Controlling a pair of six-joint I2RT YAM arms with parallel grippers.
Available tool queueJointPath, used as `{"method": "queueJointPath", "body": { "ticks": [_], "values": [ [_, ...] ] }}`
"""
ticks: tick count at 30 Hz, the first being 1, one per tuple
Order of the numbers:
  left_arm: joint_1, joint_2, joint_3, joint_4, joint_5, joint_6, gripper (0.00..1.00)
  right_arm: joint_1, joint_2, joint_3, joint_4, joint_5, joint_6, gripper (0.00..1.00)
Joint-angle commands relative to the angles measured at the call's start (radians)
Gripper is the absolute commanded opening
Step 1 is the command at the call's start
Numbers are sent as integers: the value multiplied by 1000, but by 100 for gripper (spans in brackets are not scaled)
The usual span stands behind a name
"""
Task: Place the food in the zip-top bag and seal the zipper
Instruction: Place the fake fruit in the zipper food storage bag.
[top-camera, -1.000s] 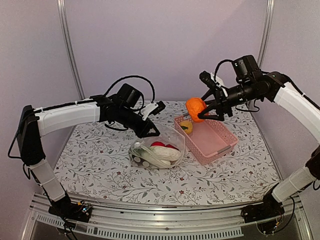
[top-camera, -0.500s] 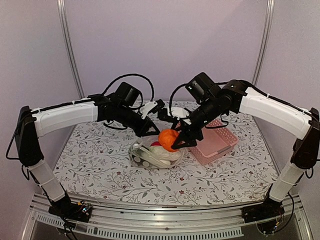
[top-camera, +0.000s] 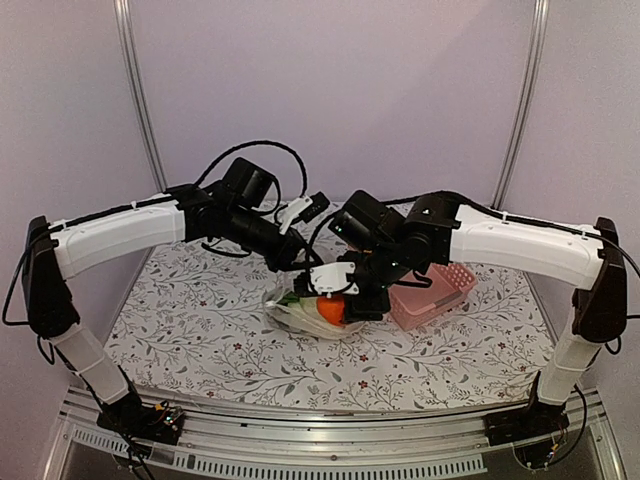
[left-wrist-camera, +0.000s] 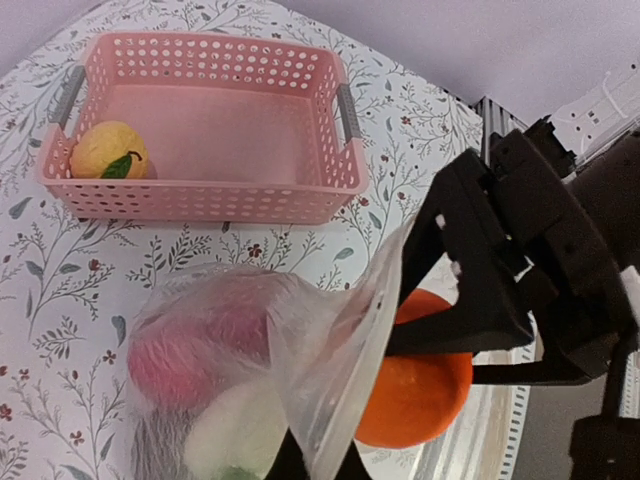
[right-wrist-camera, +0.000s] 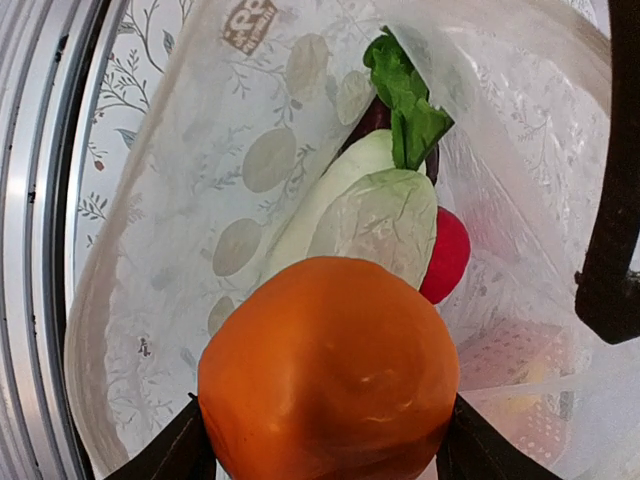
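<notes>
Nothing can be read. 1 small brown printed mark sits on the zip-top bag, well beyond the fingertips of the right gripper, toward its left finger's side; its lettering is too blurred to read.

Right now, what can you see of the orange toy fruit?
The orange toy fruit is round, smooth and glossy, plastic-looking, with shallow dents. The right gripper pinches its sides between the jaws and holds it at the open mouth of the zip-top bag, close to the white piece and red piece inside.
</notes>
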Motion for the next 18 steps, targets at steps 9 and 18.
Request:
{"method": "queueJointPath", "body": {
  "ticks": [9,18],
  "values": [
    [-15,-28,-7,-5,0,10,0,25,16,-23,-34,39,-7,94],
    [-12,-18,-9,-7,-23,17,0,18,-73,40,-41,-37,-8,99]
  ]
}}
